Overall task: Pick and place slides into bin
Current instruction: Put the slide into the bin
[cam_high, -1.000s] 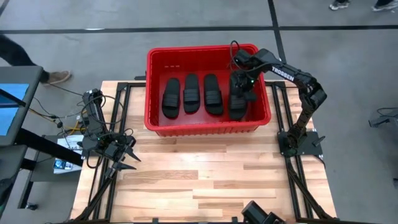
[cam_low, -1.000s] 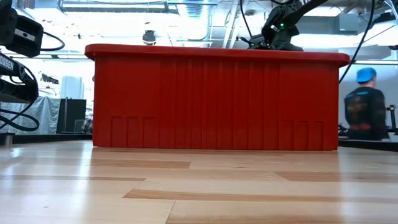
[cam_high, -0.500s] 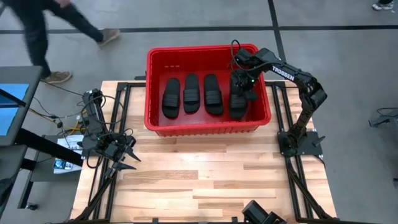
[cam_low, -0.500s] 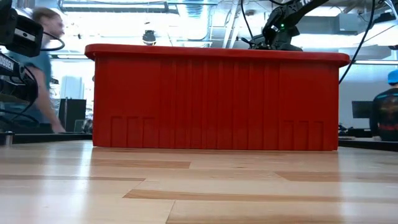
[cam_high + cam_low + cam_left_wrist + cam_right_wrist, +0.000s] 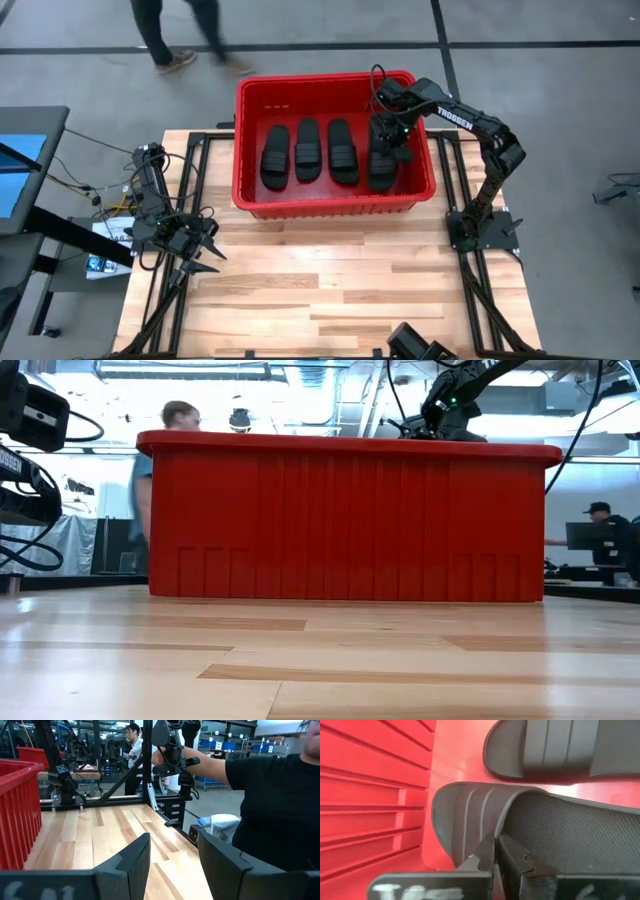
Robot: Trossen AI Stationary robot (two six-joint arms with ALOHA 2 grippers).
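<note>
The red bin stands at the table's far edge and also shows in the low view. Three black slides lie side by side on its floor, soles down. A fourth slide lies along the bin's right wall. My right gripper reaches down into the bin over it and is shut on its strap. My left gripper waits open and empty at the table's left edge. My right gripper pinches the edge of the fourth slide's ribbed strap between its two fingers. The fingers come from above, pointing down into the bin. The slide sits level, low in the bin beside the right wall. Whether its sole touches the floor cannot be told.
The near half of the wooden table holds nothing. A neighbouring slide lies close beside the held one. A person walks behind the table's far edge. Another person in a black shirt stands beside the table near my left gripper.
Both arms and all the slides have kept still. A person has walked along behind the table's far edge, from the left toward the bin.
</note>
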